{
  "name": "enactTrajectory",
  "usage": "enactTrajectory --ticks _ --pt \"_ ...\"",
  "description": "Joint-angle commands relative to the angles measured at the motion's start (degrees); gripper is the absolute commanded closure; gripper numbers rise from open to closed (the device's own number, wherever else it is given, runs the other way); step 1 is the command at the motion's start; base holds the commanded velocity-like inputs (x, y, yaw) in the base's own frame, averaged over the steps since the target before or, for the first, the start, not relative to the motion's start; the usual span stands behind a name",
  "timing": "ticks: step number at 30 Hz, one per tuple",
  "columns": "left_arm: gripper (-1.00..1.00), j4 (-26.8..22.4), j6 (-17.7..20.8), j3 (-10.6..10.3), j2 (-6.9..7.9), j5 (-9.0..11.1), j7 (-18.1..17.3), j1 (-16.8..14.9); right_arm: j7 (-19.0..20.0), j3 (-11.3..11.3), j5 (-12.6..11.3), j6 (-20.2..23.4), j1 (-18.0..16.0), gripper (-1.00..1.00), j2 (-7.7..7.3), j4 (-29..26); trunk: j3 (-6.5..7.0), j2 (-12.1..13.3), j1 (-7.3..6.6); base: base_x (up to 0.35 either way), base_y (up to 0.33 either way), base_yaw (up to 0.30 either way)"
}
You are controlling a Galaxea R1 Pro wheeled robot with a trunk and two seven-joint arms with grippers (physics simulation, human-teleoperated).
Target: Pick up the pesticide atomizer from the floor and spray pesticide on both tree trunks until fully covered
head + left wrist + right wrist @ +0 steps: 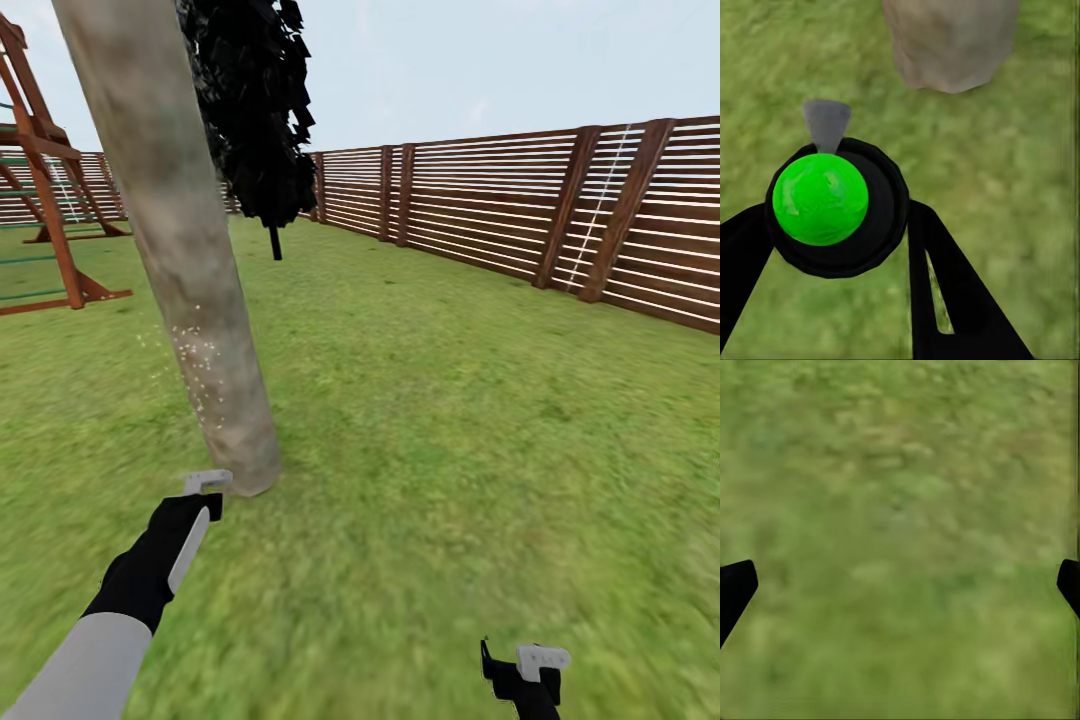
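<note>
While the left gripper [205,487] hangs just short of the trunk [190,290], its fingers [945,285] are clamped on the atomizer [836,206], which from the left wrist shows as a round dark body with a bright green cap and a small grey nozzle aimed at the trunk's foot [949,45]. From the head the bottle itself is too small and too masked by the hand to make out; what shows is a pale tip ahead of the black wrist. I judge the atomizer light and rigid, with a smooth round wall that could twist or slide in a two-finger pinch, so the hold belongs across the body's widest part, clear of the nozzle, as it seems to be now. Pale specks dot the trunk low down, probably spray; how much of the bark they cover cannot be told, and its far side is hidden. The trunk's top and crown are cut off by the frame, and a second pale trunk cannot be made out. Behind stands a black-leaved tree [255,110]. Further right, over grass [450,420], the right gripper [528,675] is half cut off at the edge; its wrist camera shows the jaws wide apart with nothing between them.
</note>
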Motion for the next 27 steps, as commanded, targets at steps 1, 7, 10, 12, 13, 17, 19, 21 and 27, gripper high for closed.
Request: enactTrajectory --ticks 1,7,10,12,13,17,19,21,27 --pt "1.0 0.01 0.03 -0.02 -0.17 0.32 0.02 0.0 -0.02 0.0 -0.01 0.0 0.03 -1.0 0.01 -0.01 0.0 0.0 0.0 0.122 -0.263 0.0" --pt "1.0 1.88 -0.3 0.02 -2.24 2.42 0.12 0.0 -0.15 0.0 -0.03 -0.08 0.0 -1.0 0.07 0.05 0.0 0.0 0.0 0.05 -0.269 0.094" --pt "1.0 2.4 -0.31 0.2 -2.03 2.38 0.12 0.0 -0.15 0.0 -0.03 -0.09 0.01 -1.0 0.1 0.06 0.0 0.0 0.0 0.002 -0.271 0.265" --pt "1.0 2.46 -0.33 0.21 -1.98 2.33 0.12 0.0 -0.22 0.0 -0.03 -0.09 0.01 -1.0 0.04 0.06 0.0 0.0 0.0 0.0 -0.271 0.277" --pt "1.0 2.47 -0.33 0.22 -1.97 2.27 0.12 0.0 -0.23 0.0 -0.03 -0.09 0.03 -1.0 0.03 0.06 0.0 0.0 0.0 0.0 -0.271 0.278" --pt "1.0 2.46 -0.31 0.22 -1.88 2.23 0.12 0.0 -0.24 0.0 -0.03 -0.09 -0.01 -1.0 0.02 0.07 0.0 0.0 0.0 0.044 -0.271 0.279" --pt "1.0 2.46 -0.31 0.22 -1.88 2.23 0.12 0.0 -0.24 0.0 -0.03 -0.09 0.0 -1.0 0.02 0.06 0.0 0.0 0.0 0.138 -0.271 0.279" --pt "1.0 2.47 -0.31 0.22 -1.88 2.23 0.12 0.0 -0.24 0.0 -0.03 -0.09 0.01 -1.0 0.02 0.06 0.0 0.0 0.0 0.149 -0.269 0.218" --pt "1.0 2.46 -0.33 0.23 -1.79 2.23 0.12 0.0 -0.24 0.0 -0.03 -0.09 -0.02 -1.0 0.02 0.06 0.0 0.0 0.0 0.172 -0.252 0.026"
